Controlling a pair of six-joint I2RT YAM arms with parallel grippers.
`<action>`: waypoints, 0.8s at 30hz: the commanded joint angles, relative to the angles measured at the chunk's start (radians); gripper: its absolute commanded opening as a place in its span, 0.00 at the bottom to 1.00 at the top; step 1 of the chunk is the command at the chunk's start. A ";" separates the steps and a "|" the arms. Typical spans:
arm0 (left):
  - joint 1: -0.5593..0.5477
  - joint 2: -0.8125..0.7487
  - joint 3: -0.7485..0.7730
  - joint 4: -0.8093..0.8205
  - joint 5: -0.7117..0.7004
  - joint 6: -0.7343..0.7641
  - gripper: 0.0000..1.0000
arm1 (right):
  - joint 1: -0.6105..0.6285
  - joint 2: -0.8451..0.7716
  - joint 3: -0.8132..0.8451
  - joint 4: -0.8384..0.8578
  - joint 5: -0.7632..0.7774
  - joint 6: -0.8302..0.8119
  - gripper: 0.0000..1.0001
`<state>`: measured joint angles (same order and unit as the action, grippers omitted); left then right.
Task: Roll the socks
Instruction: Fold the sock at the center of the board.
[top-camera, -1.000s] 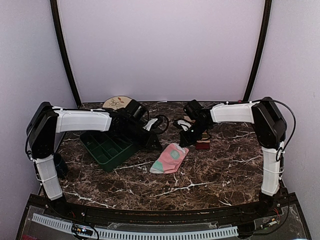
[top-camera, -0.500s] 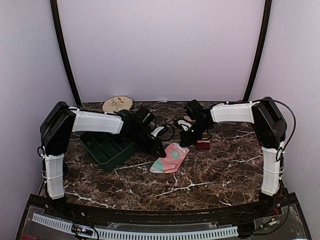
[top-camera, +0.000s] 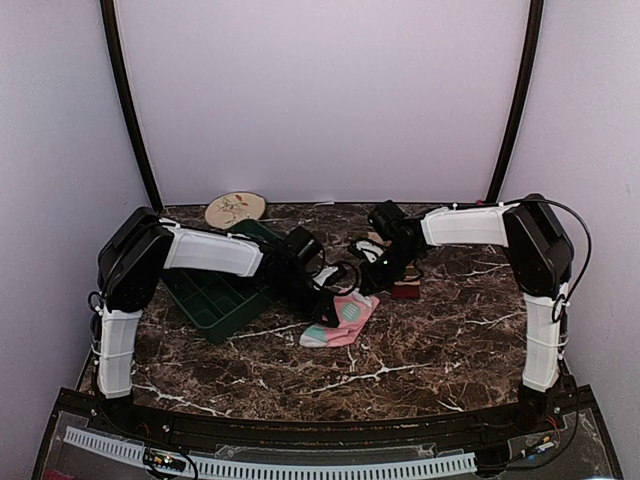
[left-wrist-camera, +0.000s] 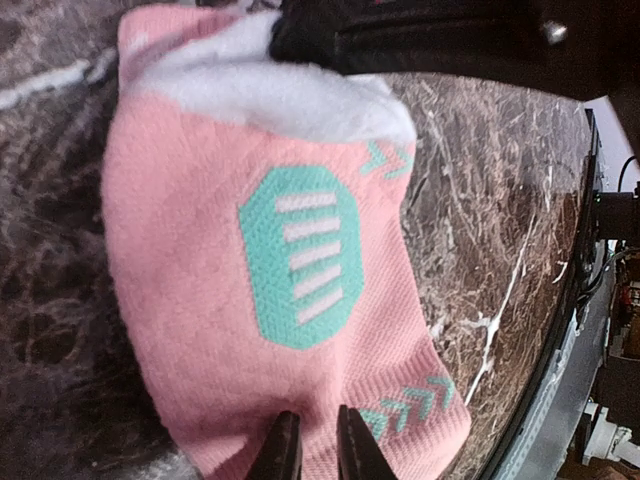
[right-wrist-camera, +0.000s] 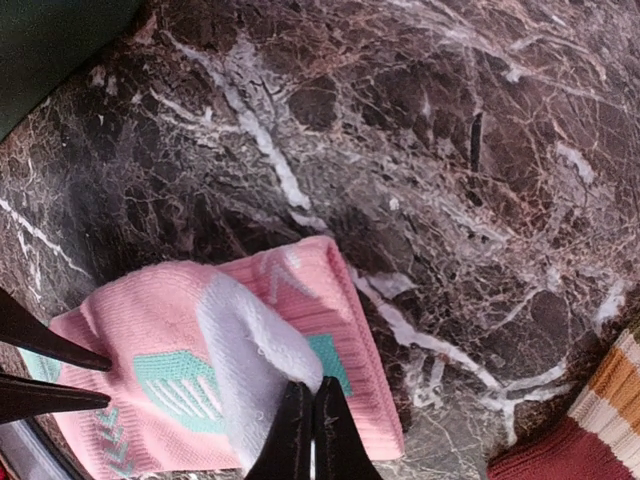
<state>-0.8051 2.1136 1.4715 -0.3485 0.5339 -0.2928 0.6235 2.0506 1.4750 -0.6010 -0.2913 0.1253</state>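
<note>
The pink sock (top-camera: 342, 318) with mint marks lies flat on the marble at mid-table, also seen in the left wrist view (left-wrist-camera: 290, 260). My right gripper (top-camera: 368, 282) (right-wrist-camera: 308, 392) is shut on its white inner fabric (right-wrist-camera: 250, 360), folded back over the pink. My left gripper (top-camera: 333, 300) (left-wrist-camera: 312, 425) rests its tips on the sock's opposite end, jaws nearly together with a thin gap and nothing pinched. The left gripper's fingertips (right-wrist-camera: 105, 362) show at the left edge of the right wrist view. The striped sock (top-camera: 405, 290) (right-wrist-camera: 600, 400) lies just right of the pink one, partly hidden by the right arm.
A dark green compartment tray (top-camera: 215, 295) sits under the left arm on the left. A round patterned plate (top-camera: 235, 208) lies at the back left by the wall.
My left arm has come down onto the pink sock. The right gripper and the sock have stayed in place.
</note>
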 joint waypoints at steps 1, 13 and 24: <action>-0.028 0.033 -0.027 0.003 -0.022 -0.021 0.16 | -0.005 0.005 -0.021 0.013 -0.010 0.022 0.00; -0.039 0.048 -0.069 -0.021 -0.089 -0.080 0.10 | -0.022 -0.094 -0.116 0.132 0.008 0.137 0.34; -0.039 0.039 -0.092 -0.021 -0.124 -0.148 0.08 | -0.036 -0.330 -0.278 0.213 0.140 0.261 0.45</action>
<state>-0.8360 2.1349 1.4288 -0.2852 0.4885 -0.4091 0.5922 1.8202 1.2770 -0.4458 -0.2012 0.3183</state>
